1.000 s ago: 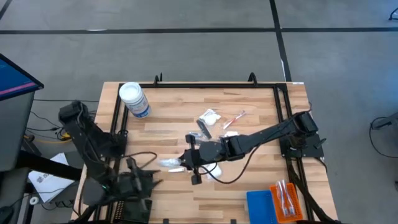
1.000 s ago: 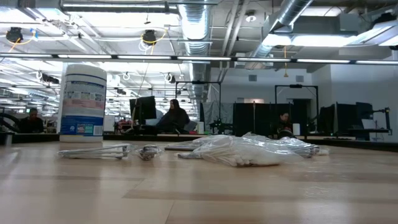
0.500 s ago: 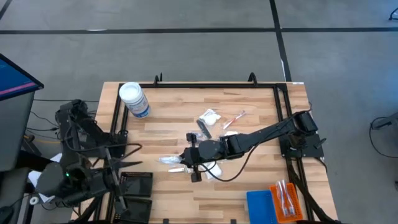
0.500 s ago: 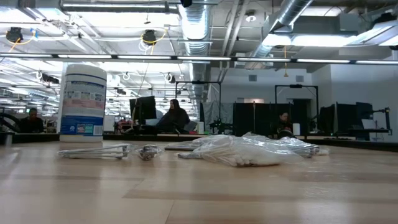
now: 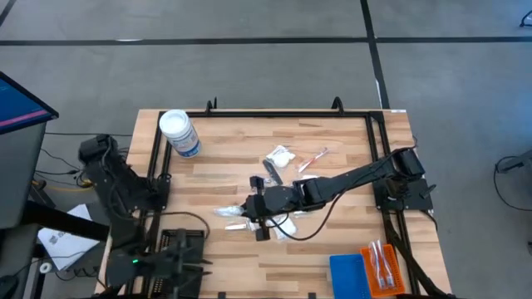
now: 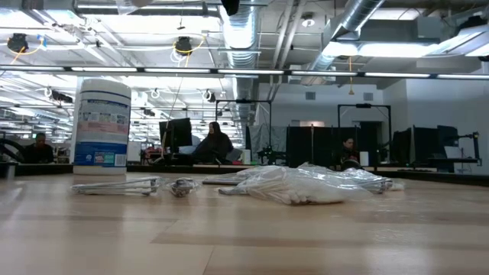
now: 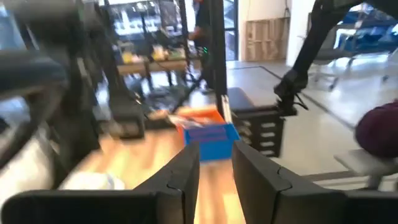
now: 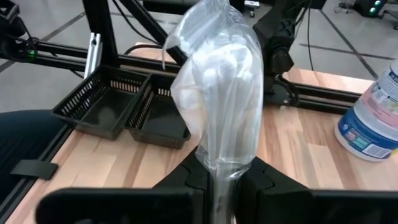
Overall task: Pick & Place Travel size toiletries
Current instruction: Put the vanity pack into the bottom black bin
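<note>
My right gripper (image 5: 252, 213) hovers over the table's middle, shut on a clear-wrapped white toiletry packet (image 8: 217, 87) that sticks out toward the black trays (image 8: 121, 106). Loose toiletries lie flat on the wood: a white sachet (image 5: 280, 155), a red-pink toothbrush (image 5: 315, 157), a dark stick (image 5: 271, 171) and a white piece (image 5: 284, 227) under the arm. My left gripper (image 7: 215, 171) stands open over the black trays (image 5: 187, 240) at the near left, pointing level toward the table's right, with nothing between its fingers. My right gripper pinches one end of the clear wrap (image 8: 221, 163) between its two fingers. The fingers come from the table's right, slanting a little downward. The packet reaches out beyond the fingertips, along their line, lifted clear of the table.
A big white-lidded jar (image 5: 179, 133) stands at the far left. A blue tray (image 5: 347, 274) and an orange tray (image 5: 380, 266) with wrapped items sit at the near right. Black frame rails (image 5: 274, 114) run along the table's edges.
My left arm has swung out past the table's left edge and come back over the black trays, ending a little nearer the near edge. My right gripper has kept still with the packet.
</note>
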